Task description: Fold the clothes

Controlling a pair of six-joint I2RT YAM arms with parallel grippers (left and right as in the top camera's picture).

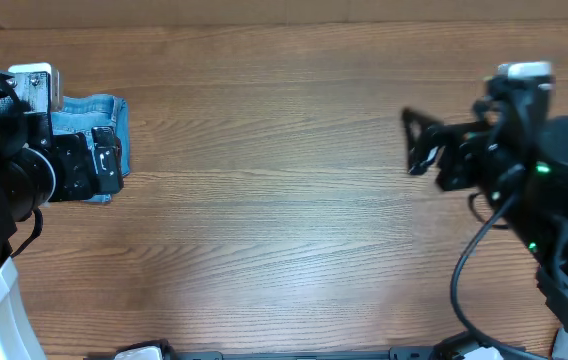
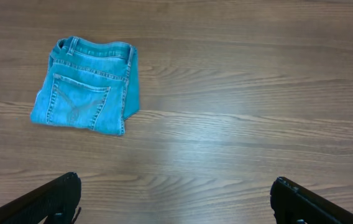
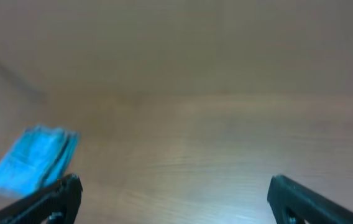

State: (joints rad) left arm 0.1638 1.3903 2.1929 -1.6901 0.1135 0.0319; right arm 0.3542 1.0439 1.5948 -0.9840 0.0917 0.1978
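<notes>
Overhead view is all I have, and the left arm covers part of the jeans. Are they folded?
Observer: Yes. The left wrist view shows the jeans whole, as one compact folded bundle lying flat on the table.
Operator: Which side is up, and is the left gripper on them?
Observer: A stitched back pocket faces up, with the waistband on the edge away from the fingers. The left gripper is open, with only bare wood between its fingers, and the jeans lie apart from it.
</notes>
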